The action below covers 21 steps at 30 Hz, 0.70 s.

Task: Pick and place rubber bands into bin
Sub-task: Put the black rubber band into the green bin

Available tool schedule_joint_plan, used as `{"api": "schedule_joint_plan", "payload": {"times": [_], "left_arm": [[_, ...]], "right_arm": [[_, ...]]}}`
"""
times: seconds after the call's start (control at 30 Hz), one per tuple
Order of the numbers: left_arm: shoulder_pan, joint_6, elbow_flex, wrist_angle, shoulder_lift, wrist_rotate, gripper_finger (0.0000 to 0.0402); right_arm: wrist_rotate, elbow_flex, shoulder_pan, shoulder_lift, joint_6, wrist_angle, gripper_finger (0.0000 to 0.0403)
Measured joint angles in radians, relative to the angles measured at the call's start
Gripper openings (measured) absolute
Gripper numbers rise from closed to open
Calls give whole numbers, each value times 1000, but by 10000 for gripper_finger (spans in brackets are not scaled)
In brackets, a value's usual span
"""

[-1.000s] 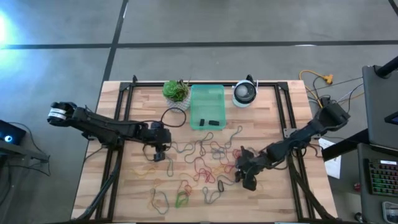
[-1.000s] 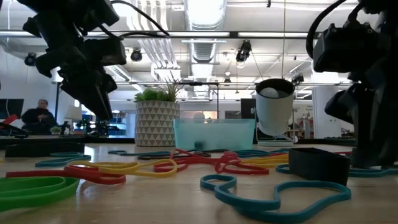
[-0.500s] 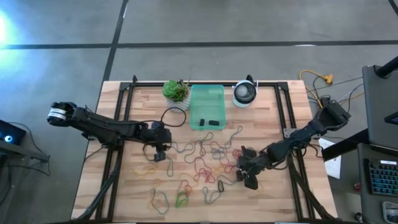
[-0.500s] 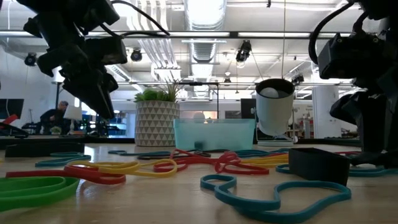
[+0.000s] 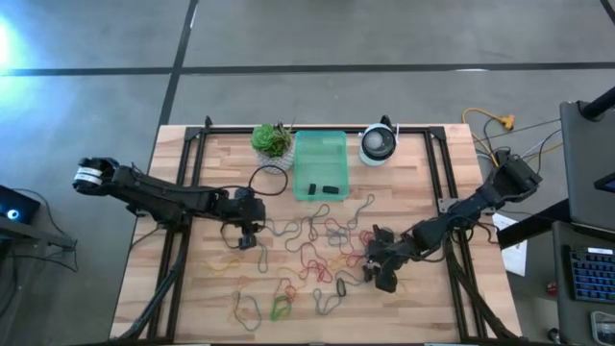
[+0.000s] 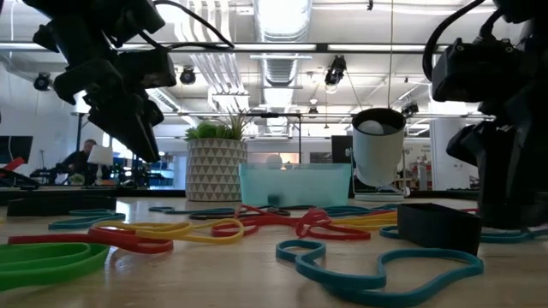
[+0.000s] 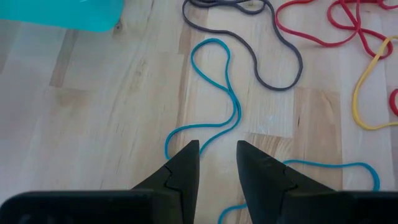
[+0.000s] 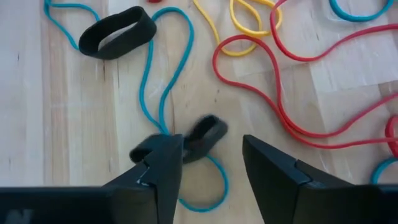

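Black band [image 8: 199,138] beside the spread right pincer [image 8: 208,163], left pincer [image 7: 217,165] apart: pick step, needing closure.

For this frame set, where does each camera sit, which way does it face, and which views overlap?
High: overhead, straight down; whole table, bin, both arms.
Low: tabletop height, facing the room; rubber bands, bin, both arms dropping in.
Left wrist: looks past left gripper, open over a blue band.
Right wrist: looks past right gripper, open beside a black band.
Shared: high and low both show the plant pot.
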<state>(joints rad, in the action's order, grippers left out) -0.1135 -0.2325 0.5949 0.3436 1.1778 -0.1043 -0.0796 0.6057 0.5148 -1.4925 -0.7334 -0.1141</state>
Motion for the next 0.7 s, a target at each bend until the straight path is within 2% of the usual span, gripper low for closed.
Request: {"api": "schedule_joint_plan", "payload": {"times": [0.4, 0.7], "left_arm": [[0, 0, -7, 1, 0, 0, 91], [0, 0, -13, 1, 0, 0, 91]], "right_arm": [[-1, 0, 0, -5, 3, 42, 141], [28, 39, -1, -143, -2, 58, 132]]}}
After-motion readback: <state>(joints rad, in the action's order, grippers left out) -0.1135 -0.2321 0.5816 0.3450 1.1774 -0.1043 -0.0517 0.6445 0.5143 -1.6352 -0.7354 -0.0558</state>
